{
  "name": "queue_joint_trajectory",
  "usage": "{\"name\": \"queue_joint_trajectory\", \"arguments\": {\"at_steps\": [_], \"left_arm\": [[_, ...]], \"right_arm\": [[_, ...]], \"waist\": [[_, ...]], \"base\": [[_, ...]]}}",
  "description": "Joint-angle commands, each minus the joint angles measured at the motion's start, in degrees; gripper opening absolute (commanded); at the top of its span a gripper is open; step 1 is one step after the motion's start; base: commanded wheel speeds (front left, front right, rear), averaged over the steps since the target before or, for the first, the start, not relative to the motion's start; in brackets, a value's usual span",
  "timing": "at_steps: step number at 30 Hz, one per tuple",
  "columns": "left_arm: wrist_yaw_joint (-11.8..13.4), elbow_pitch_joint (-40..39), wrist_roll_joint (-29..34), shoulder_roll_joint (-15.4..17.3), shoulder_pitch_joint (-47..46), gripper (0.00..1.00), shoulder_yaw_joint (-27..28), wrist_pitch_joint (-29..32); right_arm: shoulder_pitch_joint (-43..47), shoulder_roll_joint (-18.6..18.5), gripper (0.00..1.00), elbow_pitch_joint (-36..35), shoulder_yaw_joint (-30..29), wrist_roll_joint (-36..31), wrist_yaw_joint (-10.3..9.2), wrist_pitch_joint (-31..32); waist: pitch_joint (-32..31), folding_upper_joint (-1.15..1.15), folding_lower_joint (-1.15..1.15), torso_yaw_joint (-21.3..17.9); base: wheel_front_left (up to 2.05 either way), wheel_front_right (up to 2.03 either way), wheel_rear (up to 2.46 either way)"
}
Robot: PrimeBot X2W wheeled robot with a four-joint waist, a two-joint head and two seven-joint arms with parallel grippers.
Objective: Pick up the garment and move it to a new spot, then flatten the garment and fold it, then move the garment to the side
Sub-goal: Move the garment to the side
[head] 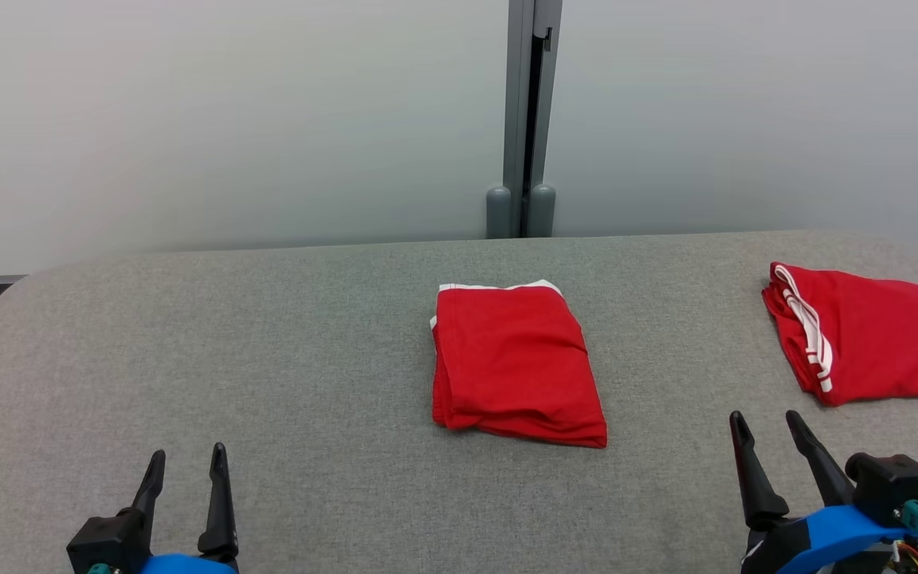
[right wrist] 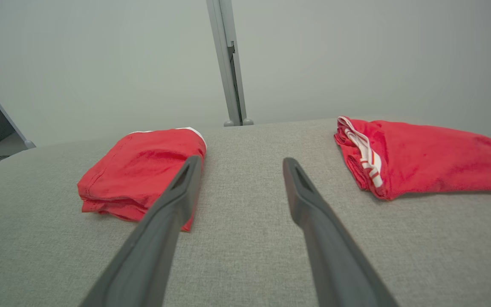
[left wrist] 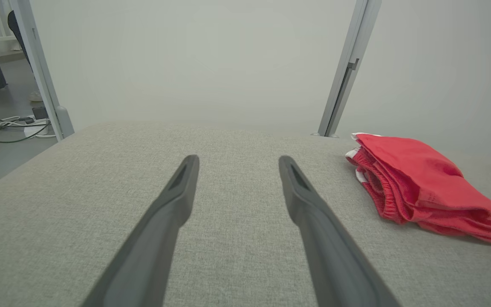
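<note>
A red garment point(head: 515, 363) with white trim lies folded into a neat rectangle at the middle of the grey table point(head: 268, 359); it also lies at the right of the left wrist view point(left wrist: 420, 187) and at the left of the right wrist view point(right wrist: 143, 170). My left gripper point(head: 186, 464) point(left wrist: 237, 162) hovers open near the table's front left, well apart from the garment. Near the front right, my right gripper point(head: 766, 424) point(right wrist: 239, 164) is open too, with nothing between its fingers.
A second red garment point(head: 865, 335) point(right wrist: 416, 155) with white stripes lies folded at the table's far right edge. A pale wall with a grey post point(head: 529, 119) runs behind the table. Cables point(left wrist: 2, 125) lie on the floor off the left side.
</note>
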Motion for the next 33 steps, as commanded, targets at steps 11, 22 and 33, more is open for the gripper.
{"name": "queue_joint_trajectory", "arguments": {"at_steps": [11, 22, 33], "left_arm": [[0.52, -0.03, -0.37, 0.44, -1.34, 1.0, -1.07, 0.25], [0.36, -1.28, -0.07, 0.47, -4.95, 1.0, -3.08, 0.49], [-0.68, 0.34, 0.69, -0.31, -13.08, 1.0, -8.55, 0.06]], "right_arm": [[1.01, -0.03, 1.0, -0.53, 0.04, 0.71, 0.03, 0.7], [-14.33, -0.1, 1.0, 8.0, 3.59, 4.5, 0.03, 16.7], [-35.16, -0.12, 1.0, 30.16, -1.5, 2.04, 0.03, 26.34]], "waist": [[0.89, 0.0, 0.0, 0.9], [5.75, 0.0, 0.0, 3.45], [12.64, 0.0, 0.0, 10.03]], "base": [[0.0, 0.0, 0.0], [0.0, 0.0, 0.0], [0.0, 0.0, 0.0]]}}
